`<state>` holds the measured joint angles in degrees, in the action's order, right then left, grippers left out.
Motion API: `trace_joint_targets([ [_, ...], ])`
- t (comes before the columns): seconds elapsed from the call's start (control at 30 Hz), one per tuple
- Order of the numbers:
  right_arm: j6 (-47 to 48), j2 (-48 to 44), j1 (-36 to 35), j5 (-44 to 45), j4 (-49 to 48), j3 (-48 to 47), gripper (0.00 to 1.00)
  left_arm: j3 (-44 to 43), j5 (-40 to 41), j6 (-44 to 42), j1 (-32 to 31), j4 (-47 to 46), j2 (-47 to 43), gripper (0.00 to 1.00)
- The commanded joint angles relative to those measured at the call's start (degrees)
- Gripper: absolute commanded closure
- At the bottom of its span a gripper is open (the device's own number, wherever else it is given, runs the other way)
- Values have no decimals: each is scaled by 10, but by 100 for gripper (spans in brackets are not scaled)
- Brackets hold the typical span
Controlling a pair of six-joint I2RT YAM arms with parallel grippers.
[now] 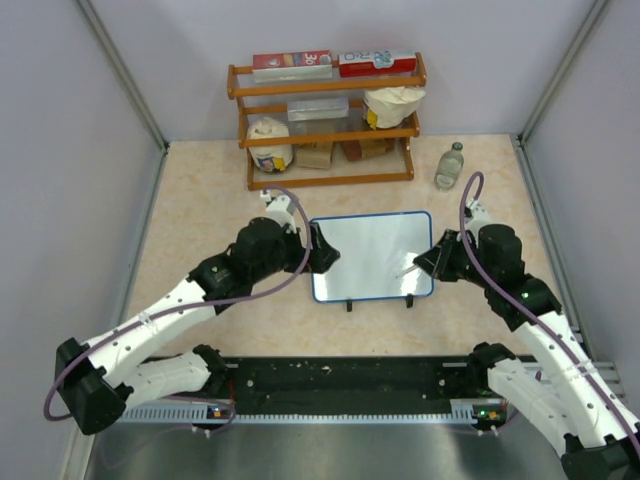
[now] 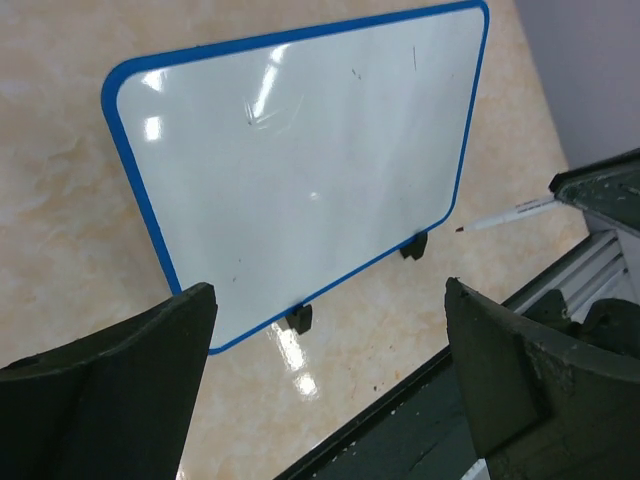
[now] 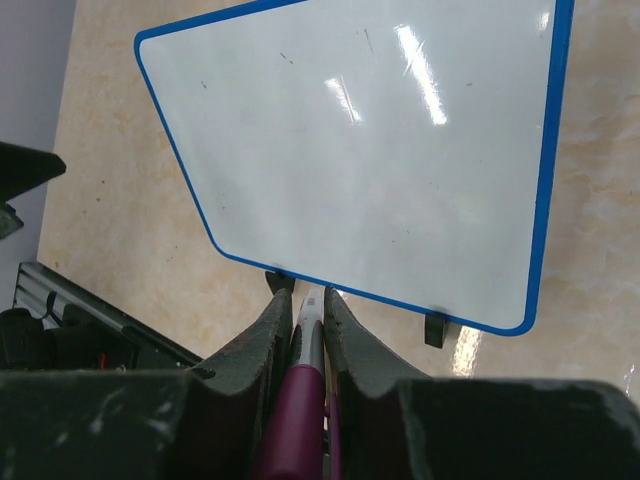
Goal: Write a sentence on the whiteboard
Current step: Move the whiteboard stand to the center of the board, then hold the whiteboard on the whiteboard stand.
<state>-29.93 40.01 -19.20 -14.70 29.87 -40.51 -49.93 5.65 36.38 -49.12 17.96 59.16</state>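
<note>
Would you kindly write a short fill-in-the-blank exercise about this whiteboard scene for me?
1. The whiteboard has a ____ frame.
2. The right tool is shut on a ____ with a magenta barrel end.
3. The left tool is ____ and holds nothing.

Missing words: blue; marker; open.

So the right gripper (image 3: 308,300) has its two dark fingers pinched tight on a slim magenta-and-white marker pen (image 3: 305,345), tip right by the near edge of the glossy white rectangular whiteboard with a blue rounded frame (image 3: 360,150). The surface shows glare streaks and a few tiny specks. Small black feet (image 3: 435,328) sit on the beige marbled tabletop (image 3: 120,230).
</note>
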Motion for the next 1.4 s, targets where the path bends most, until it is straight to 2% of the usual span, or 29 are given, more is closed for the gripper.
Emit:
trace_joint_targets([
  [0.0, 8, 1, 6, -7, -19, -26, 100, 2, -183, -14, 87, -86, 6, 1],
  [0.17, 11, 7, 6, -6, -22, -28, 100, -32, -305, -33, 194, -61, 39, 1],
  [0.3, 16, 9, 6, -14, -34, -30, 100, -32, -347, -40, 276, -55, 32, 1],
  [0.5, 20, 25, 6, -26, -54, -31, 100, 16, -419, -32, 387, -71, 17, 1],
  [0.73, 6, 73, 5, -44, -118, -38, 100, 73, -458, -28, 405, -122, 30, 1],
  [0.83, 15, 104, 5, -28, -122, -62, 100, 70, -473, -36, 405, -112, 42, 1],
  [0.9, 22, 118, 5, -25, -116, -76, 100, 87, -493, -22, 404, -146, 44, 1],
  [1.0, 43, 144, 6, -36, -100, -100, 100, 82, -499, -40, 404, -119, 43, 1],
  [1.13, 47, 165, 5, -38, -121, -82, 100, 71, -456, -83, 404, -71, 29, 1],
  [1.27, 51, 121, 6, -12, -192, -29, 100, 114, -465, -76, 403, -146, 8, 1],
  [1.37, 47, 95, 6, 1, -213, -25, 100, 162, -494, -53, 402, -236, 16, 1],
])
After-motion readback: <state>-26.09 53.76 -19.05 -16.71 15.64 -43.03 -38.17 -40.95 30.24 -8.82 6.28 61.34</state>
